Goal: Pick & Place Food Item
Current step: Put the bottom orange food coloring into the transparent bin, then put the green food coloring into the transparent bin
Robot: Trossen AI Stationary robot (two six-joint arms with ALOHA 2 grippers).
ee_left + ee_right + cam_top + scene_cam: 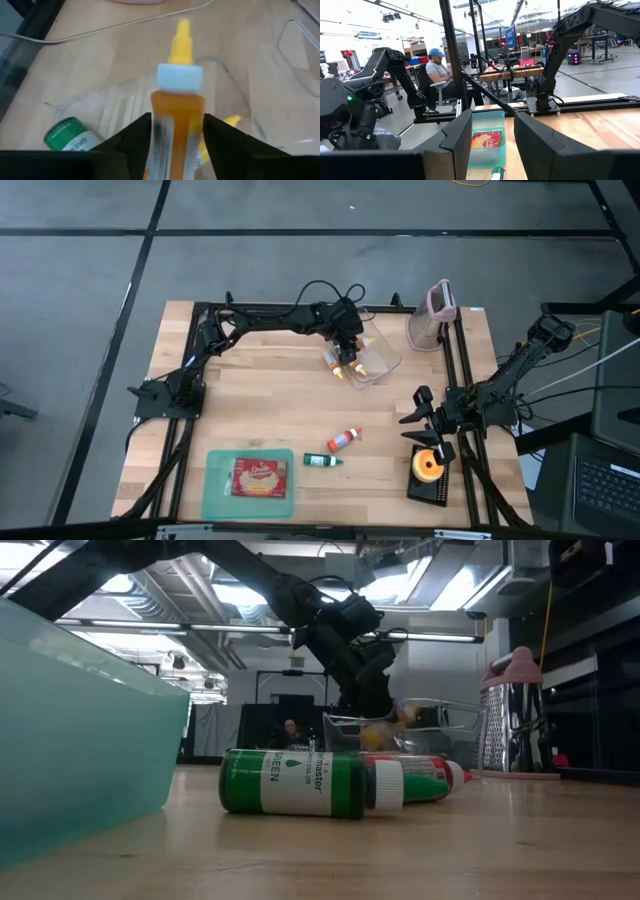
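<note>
Orange bottle (pixel 177 107) between left hand (pixel 175 131) fingers, above clear container (pixel 378 352).

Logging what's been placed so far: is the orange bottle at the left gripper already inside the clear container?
No: the orange bottle sits between the left gripper's fingers over the clear container, but does not yet rest inside.

The wooden counter (pixel 270 410) stands on a grey floor (pixel 80 330) crossed by dark seams. A laptop (pixel 608 480) sits off the counter's right edge. Beyond the counter the room is a large workshop: ceiling strip lights (pixel 250 628) run under exposed ducting, and a dark curtain (pixel 210 730) hangs at the far wall. A person in a blue cap (pixel 437 67) sits at a distant workbench (pixel 512 74) with a monitor (pixel 510 36); another seated figure (pixel 290 730), perhaps a person, shows dimly.
</note>
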